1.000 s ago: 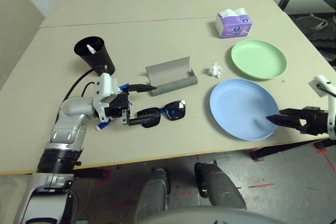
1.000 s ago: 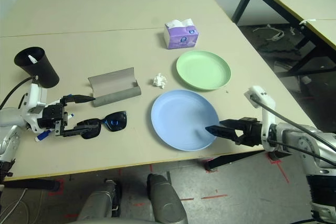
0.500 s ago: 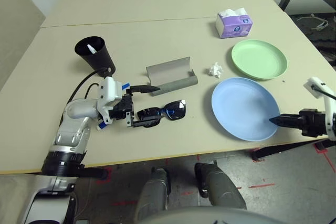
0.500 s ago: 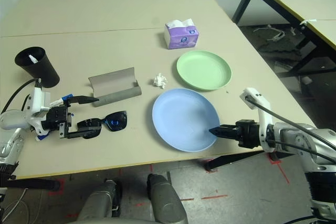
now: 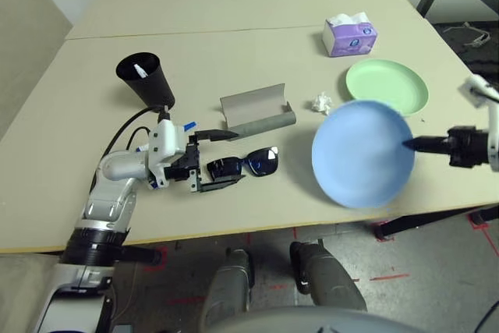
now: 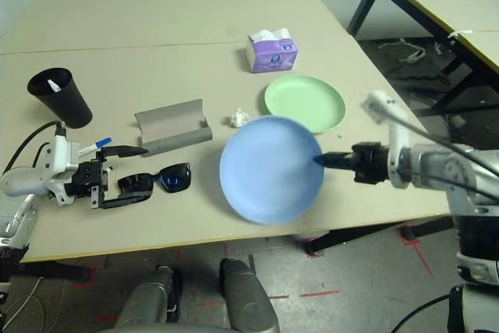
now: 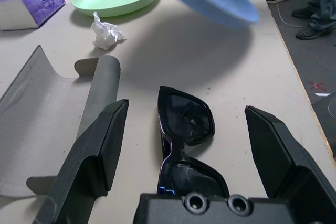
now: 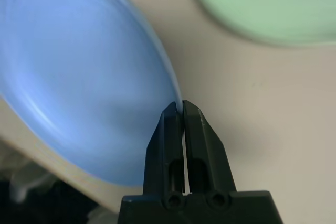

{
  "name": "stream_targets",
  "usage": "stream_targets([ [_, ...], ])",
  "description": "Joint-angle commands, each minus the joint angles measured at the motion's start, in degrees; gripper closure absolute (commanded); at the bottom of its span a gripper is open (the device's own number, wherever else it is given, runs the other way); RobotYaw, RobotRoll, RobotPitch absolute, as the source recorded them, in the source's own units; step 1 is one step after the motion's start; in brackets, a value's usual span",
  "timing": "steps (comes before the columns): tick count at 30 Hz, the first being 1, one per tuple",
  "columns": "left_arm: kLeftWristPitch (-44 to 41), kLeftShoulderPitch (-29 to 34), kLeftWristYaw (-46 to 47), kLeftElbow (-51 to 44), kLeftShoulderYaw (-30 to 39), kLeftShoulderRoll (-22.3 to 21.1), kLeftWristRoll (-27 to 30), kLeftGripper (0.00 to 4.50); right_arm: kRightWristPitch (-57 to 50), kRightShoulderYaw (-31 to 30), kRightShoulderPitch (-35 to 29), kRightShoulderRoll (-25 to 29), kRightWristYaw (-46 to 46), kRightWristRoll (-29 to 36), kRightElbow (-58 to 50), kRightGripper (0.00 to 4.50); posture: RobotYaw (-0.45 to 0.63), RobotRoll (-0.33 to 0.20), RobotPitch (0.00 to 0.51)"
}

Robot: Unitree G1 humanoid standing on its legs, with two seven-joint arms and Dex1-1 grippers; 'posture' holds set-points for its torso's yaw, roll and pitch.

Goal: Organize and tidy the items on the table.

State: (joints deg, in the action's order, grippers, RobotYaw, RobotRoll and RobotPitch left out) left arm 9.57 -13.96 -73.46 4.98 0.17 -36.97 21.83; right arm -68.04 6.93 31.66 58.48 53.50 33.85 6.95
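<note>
Blue plate (image 6: pixel 270 168) lifted clear of the table (image 5: pixel 234 52), pinched at its rim by the right gripper (image 8: pixel 182 106).
Stacking on the green plate (image 6: pixel 305 103) called for level carriage; left gripper (image 7: pixel 184 145) stood spread around the sunglasses (image 7: pixel 186 145).

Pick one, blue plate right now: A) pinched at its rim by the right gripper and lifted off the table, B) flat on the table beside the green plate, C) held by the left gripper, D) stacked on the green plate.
A: the right gripper is shut on the rim of the blue plate, which hangs tilted above the table, apart from the green plate.
</note>
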Motion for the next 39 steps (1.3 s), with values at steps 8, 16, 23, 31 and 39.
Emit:
stream_targets([
  [8, 2.7, 2.2, 0.3, 0.5, -0.9, -0.4, -2.0, 0.00, 3.7, 12.9, 16.9, -11.5, -22.2, -4.5, 19.1, 4.48, -0.20, 0.000, 0.176],
  [16, 3.0, 2.8, 1.1, -0.3, -0.8, -0.6, -2.0, 0.00, 15.6, 16.9, 22.1, -13.0, -33.3, -9.4, 31.3, 4.48, -0.19, 0.000, 0.176],
  [23, 3.4, 4.0, 1.4, -1.1, -0.9, -1.3, -2.3, 0.00, 15.9, 15.7, 21.6, -11.9, -33.6, -11.3, 33.9, 4.48, -0.19, 0.000, 0.178],
  [31, 4.0, 4.4, 1.6, -1.0, -1.7, -1.0, -2.8, 0.00, 10.0, 15.6, 21.3, -11.9, -32.8, -10.7, 31.8, 4.48, -0.20, 0.000, 0.183],
  [39, 4.0, 4.1, 2.2, -1.0, -2.1, -0.6, -2.8, 0.00, 4.5, 13.4, 20.3, -11.1, -29.8, -11.1, 29.4, 4.48, -0.20, 0.000, 0.185],
])
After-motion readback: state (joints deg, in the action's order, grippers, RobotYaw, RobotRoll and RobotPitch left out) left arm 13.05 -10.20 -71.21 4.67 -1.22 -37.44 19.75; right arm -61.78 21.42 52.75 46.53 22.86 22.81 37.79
